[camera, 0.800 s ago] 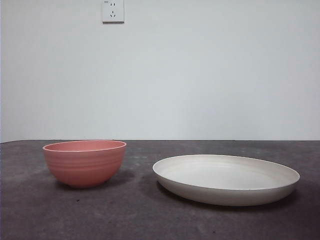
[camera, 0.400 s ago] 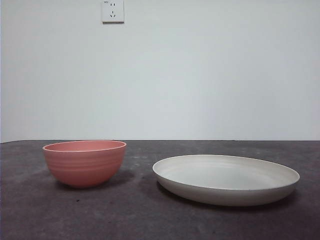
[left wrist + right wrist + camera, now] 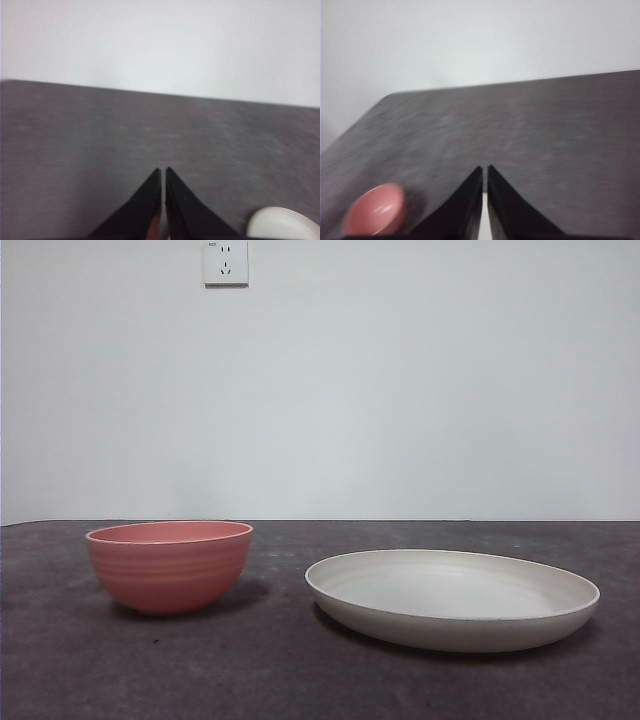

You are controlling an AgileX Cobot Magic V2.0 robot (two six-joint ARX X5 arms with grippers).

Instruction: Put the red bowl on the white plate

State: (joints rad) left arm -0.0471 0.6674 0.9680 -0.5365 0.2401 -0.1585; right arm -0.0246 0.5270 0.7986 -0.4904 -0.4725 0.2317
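Red bowl [image 3: 169, 565]: I saw it upright on the counter [image 3: 270, 670], beside the white plate [image 3: 452, 598], apart from it.
Handling: I judged it light, rigid, matte, little slip.
Hold: I reckoned on pinching its rim wall.
Left pincer [image 3: 161, 172]: jaws together, empty, up off the counter.
Right pincer [image 3: 484, 170]: the same.
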